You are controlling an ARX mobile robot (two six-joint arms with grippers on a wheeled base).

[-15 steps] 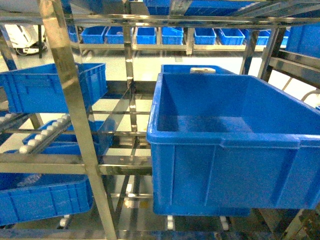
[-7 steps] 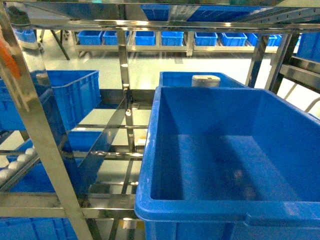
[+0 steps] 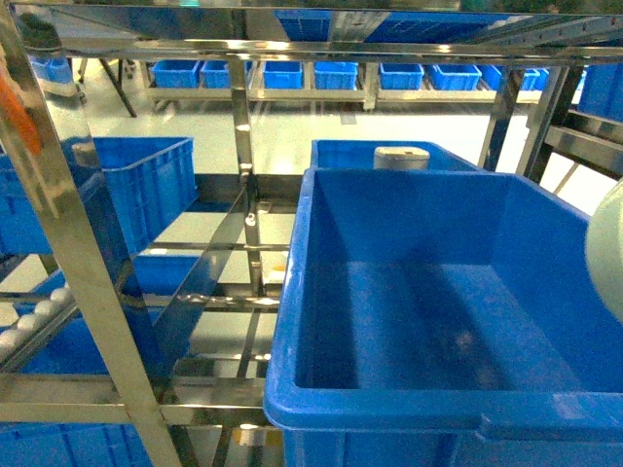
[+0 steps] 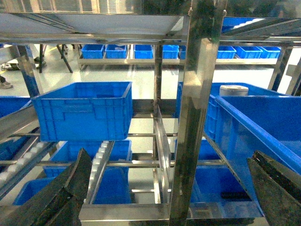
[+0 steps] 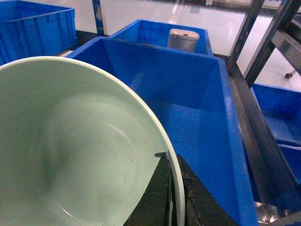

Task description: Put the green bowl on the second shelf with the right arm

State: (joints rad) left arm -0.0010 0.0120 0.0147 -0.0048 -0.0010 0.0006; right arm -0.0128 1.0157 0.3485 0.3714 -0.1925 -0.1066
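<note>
While the head view half a second back had nothing but crate along its right edge, the small round pale mint-green bowl [image 3: 608, 248] now pokes in at about 3 o'clock there, so the right arm looks to be bringing it toward the rack. My guess is we're mid-carry, with the drop-off not yet done.

The right wrist view makes the grip pretty clear: the black angular right gripper [image 5: 176, 190] has its fingers pressed together on the bowl's rim at roughly 5 o'clock, one finger inside the wall and one outside. The bowl itself is empty and smooth inside, and it hangs in front of the near end of the large deep blue plastic crate [image 5: 188, 94].

That crate sits on the shiny stainless-steel second shelf [image 3: 243, 336] and looks empty too, apart from some scuffs or glare on its floor. Behind it, at 12 o'clock, there's a second blue crate [image 3: 346, 154] with a grey-white cylindrical container [image 3: 401, 157] standing in it.

The left gripper [image 4: 169, 188] has its dark fingers spread wide with nothing between them, just pointing at the rack. Another blue crate [image 4: 82, 110] sits at 9 o'clock in the left wrist view; I can't see inside it.
</note>
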